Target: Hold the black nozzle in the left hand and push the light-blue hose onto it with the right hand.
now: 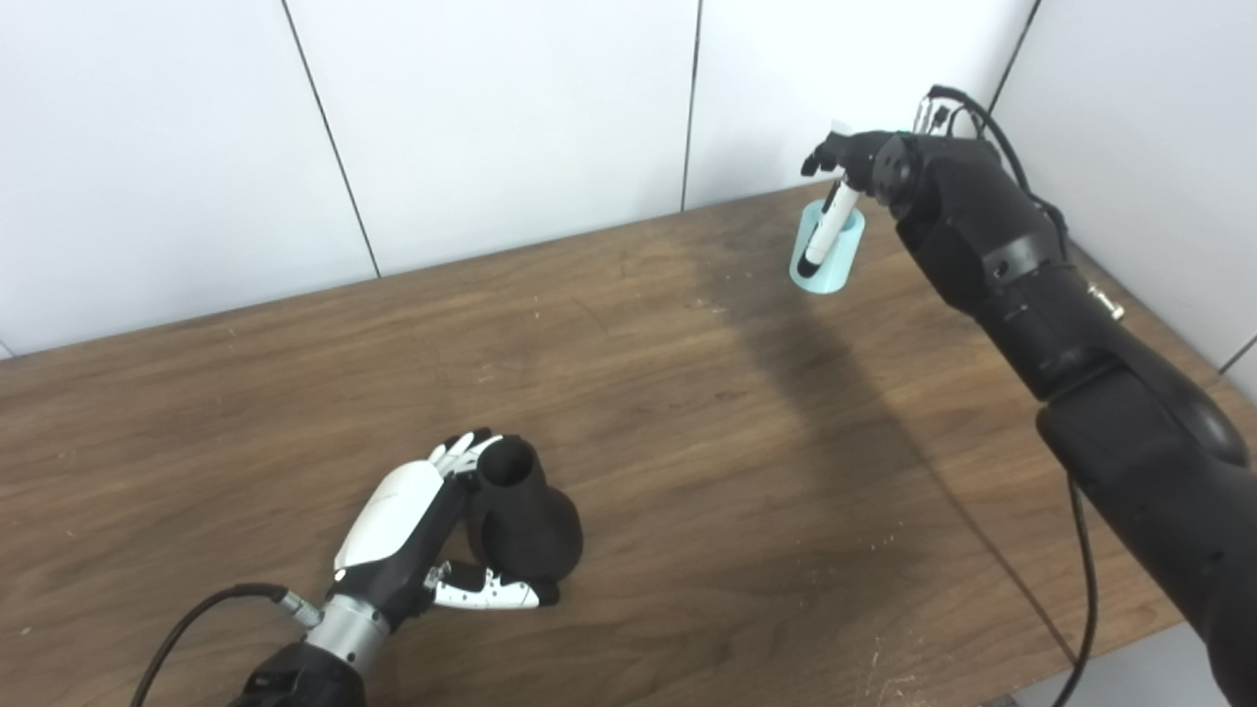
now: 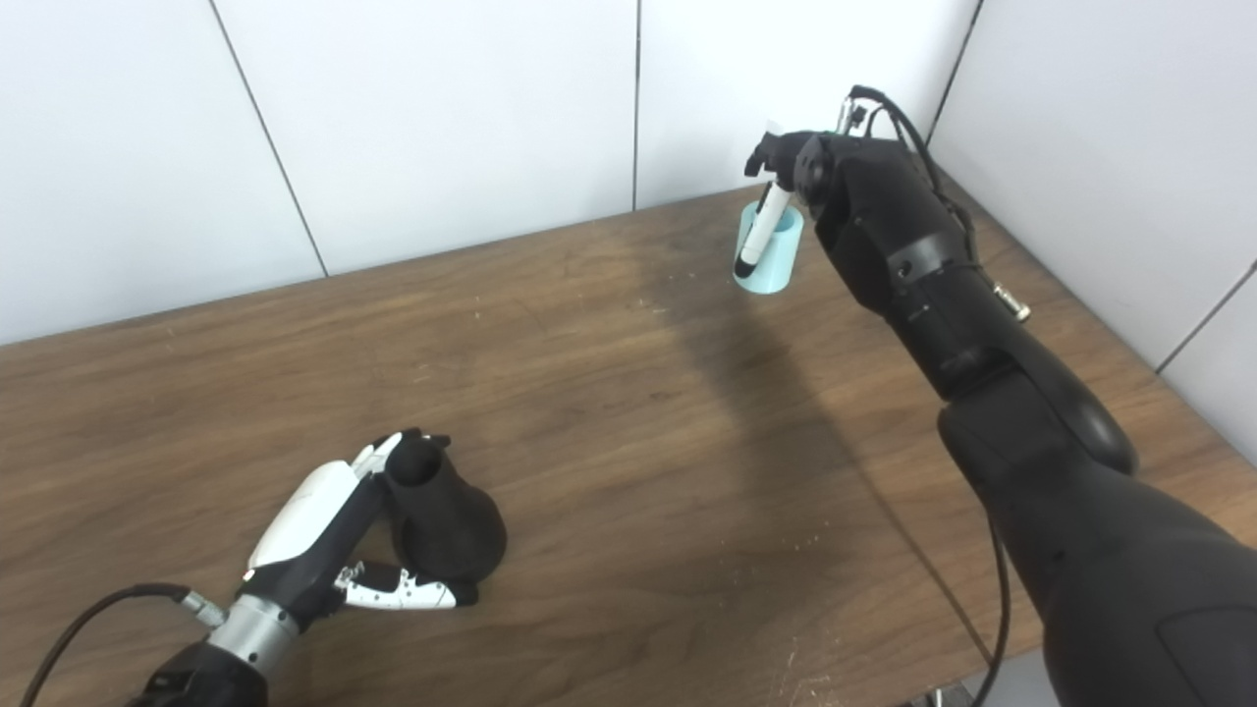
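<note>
The black nozzle (image 1: 525,520) stands on the wooden table (image 1: 687,393) near the front left, its narrow open end tilted up. My left hand (image 1: 412,535) wraps around it, fingers behind its neck and thumb across its wide base. Far away at the back right corner, the short light-blue hose (image 1: 828,252) stands on the table, not yet held by my right hand (image 1: 854,167). A white finger (image 1: 825,226) runs down its front, the other fingers are in view above it.
White wall panels (image 1: 511,118) close off the back and right side of the table. A black cable (image 1: 1085,589) hangs beside my right arm over the front right edge. Bare wood lies between the two hands.
</note>
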Robot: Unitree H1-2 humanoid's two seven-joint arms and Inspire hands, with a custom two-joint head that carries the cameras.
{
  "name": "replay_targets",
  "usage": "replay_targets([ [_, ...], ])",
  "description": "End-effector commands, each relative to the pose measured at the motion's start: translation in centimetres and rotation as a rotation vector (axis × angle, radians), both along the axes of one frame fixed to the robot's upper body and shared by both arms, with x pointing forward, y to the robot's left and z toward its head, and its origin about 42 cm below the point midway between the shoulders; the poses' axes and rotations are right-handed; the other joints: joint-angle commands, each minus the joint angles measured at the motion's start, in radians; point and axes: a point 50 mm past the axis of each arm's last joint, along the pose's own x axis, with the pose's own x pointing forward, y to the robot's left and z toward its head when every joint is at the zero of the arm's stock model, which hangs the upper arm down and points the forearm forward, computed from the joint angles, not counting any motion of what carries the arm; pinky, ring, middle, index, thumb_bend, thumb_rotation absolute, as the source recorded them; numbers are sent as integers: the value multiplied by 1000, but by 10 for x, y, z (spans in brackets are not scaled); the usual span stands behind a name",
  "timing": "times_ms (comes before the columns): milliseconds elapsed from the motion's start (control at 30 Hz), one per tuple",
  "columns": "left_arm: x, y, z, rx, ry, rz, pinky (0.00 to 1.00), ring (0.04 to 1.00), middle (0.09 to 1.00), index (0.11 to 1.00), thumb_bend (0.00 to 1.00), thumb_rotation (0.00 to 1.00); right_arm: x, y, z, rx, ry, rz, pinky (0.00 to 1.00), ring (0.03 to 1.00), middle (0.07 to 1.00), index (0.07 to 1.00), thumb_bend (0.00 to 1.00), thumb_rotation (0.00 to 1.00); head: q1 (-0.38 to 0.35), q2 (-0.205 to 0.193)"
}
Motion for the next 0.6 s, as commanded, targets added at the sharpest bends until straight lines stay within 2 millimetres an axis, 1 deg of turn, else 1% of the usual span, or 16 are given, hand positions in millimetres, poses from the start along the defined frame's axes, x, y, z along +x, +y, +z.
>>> replay_targets([
  [0, -26, 37, -63, 215, 254, 40, 1000, 1000, 907, 483, 523, 48, 7, -3, 38, -36, -90, -6, 764, 900, 916, 869, 1000, 148, -1, 2],
  [100, -27, 36, -62, 212, 255, 39, 1000, 1000, 907, 483, 523, 48, 7, -5, 33, -38, -80, -10, 763, 901, 916, 867, 998, 141, 1, 3],
  [233, -27, 36, -63, 212, 257, 39, 1000, 1000, 907, 483, 523, 48, 6, -6, 27, -40, -73, -9, 735, 873, 912, 862, 997, 138, 4, 8],
  [400, -25, 37, -59, 209, 256, 41, 1000, 1000, 907, 483, 523, 48, 2, -12, 25, -28, -75, -10, 688, 809, 870, 852, 999, 137, 8, 10],
  [467, -24, 36, -58, 207, 255, 43, 1000, 1000, 907, 483, 523, 48, 2, -13, 24, -22, -76, -9, 686, 789, 857, 843, 997, 129, 7, 10],
  [567, -23, 36, -58, 205, 251, 43, 1000, 1000, 907, 483, 523, 48, 2, -13, 22, -11, -77, -9, 702, 795, 858, 831, 993, 114, 7, 12],
])
